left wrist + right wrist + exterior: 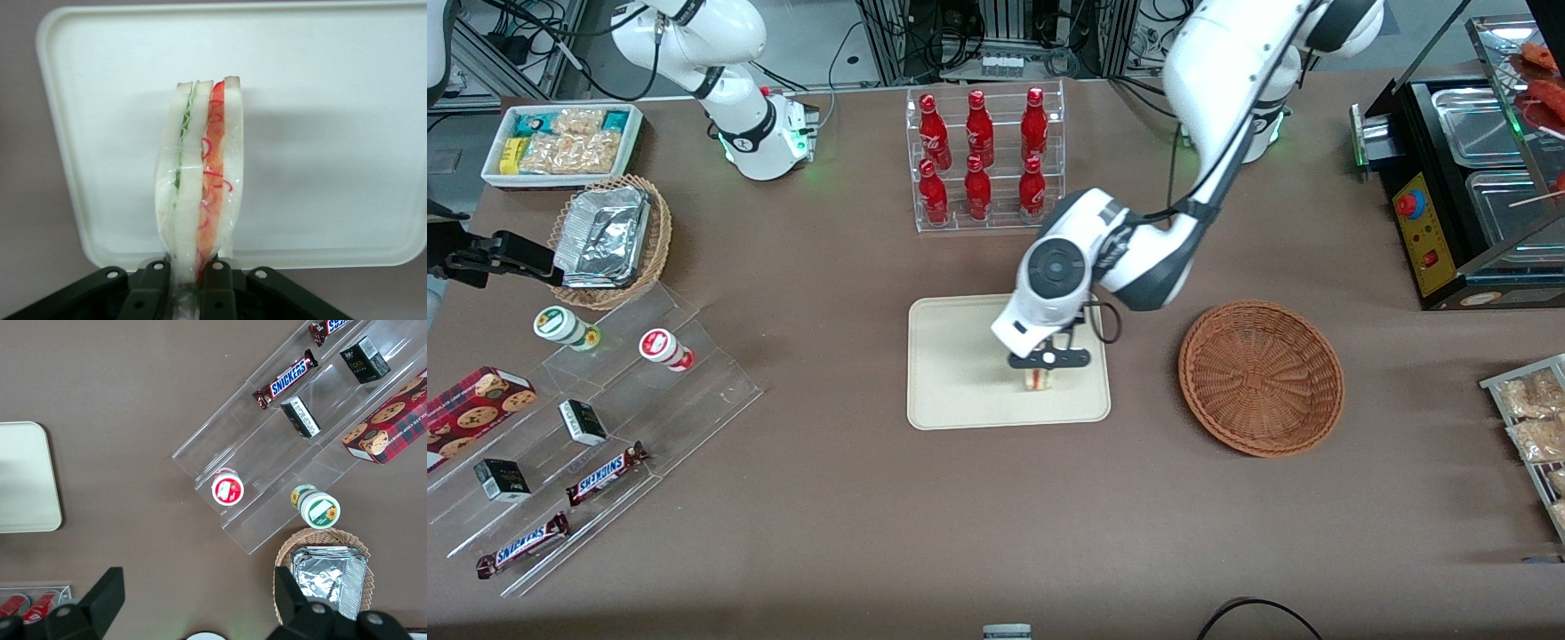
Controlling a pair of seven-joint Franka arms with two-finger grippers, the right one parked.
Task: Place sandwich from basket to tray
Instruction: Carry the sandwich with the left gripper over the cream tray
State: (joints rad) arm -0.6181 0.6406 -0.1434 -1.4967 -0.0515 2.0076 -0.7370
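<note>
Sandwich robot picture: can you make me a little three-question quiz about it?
1. True or false: the sandwich is in the basket.
2. What is the claw doing? A) hanging open B) pinching the sandwich C) holding a bottle
3. Fill in: the claw is above the cream ____.

Key:
1. False; the basket holds nothing and the sandwich is over the tray.
2. B
3. tray

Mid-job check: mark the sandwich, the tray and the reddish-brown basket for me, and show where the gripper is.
sandwich (200,187): left wrist view, on its cut edge.
tray (951,364): front view, on bare surface.
basket (1261,378): front view, on its woven bottom.
gripper (1048,359): front view, between fingertips, over the tray, shut on the sandwich.
</note>
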